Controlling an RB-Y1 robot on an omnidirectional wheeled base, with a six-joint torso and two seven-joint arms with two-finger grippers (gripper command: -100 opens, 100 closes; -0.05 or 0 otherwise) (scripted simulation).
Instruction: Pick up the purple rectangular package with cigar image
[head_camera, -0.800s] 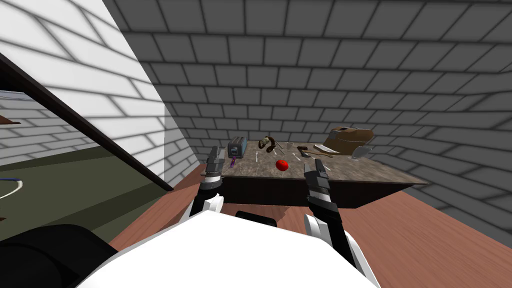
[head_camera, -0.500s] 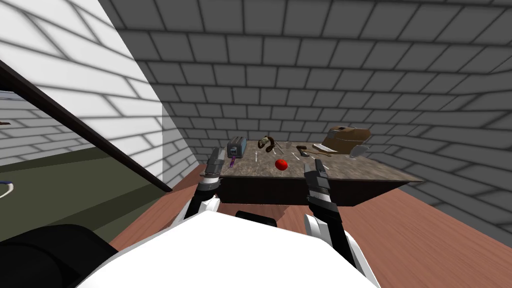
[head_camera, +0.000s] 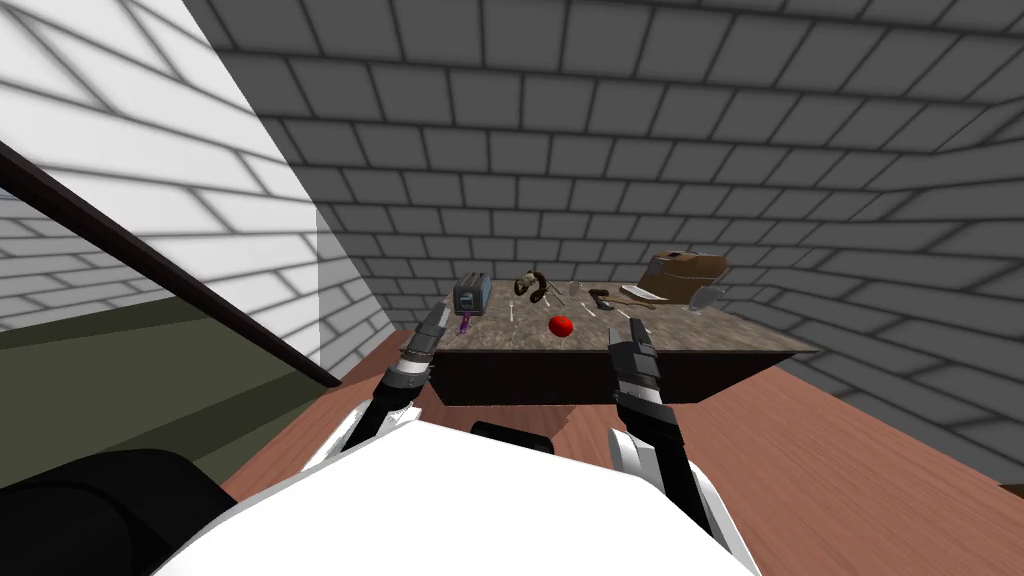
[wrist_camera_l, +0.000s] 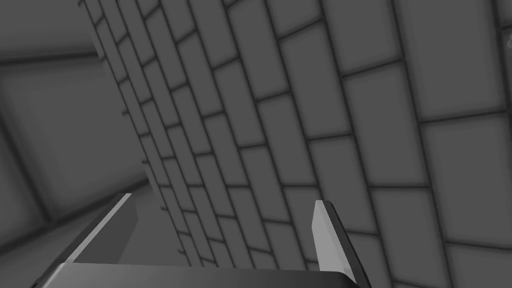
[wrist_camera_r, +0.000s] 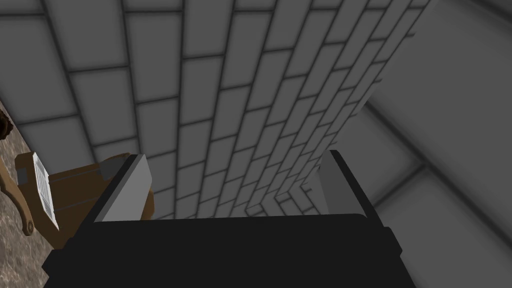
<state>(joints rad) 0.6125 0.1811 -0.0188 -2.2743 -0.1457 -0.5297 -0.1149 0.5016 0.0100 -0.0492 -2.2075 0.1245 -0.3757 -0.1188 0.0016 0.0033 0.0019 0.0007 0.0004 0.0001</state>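
A small purple package (head_camera: 465, 323) lies on the dark mottled table (head_camera: 600, 340), near its left end, just in front of a grey toaster (head_camera: 471, 294). My left gripper (head_camera: 436, 318) is raised at the table's left corner, a little left of the package, fingers open (wrist_camera_l: 322, 235) with nothing between them. My right gripper (head_camera: 631, 330) hovers at the table's near edge, right of a red tomato (head_camera: 560, 325), and is open too (wrist_camera_r: 132, 187).
On the table's far side lie a dark curled object (head_camera: 531, 285), small utensils and a brown bag (head_camera: 682, 276), which the right wrist view also catches (wrist_camera_r: 65, 195). Brick walls close in behind and to the left. Reddish wood floor (head_camera: 850, 460) surrounds the table.
The whole head view has shifted; the table sits slightly further away and to the left. My left arm has leaned outward, its gripper tilting toward the table corner.
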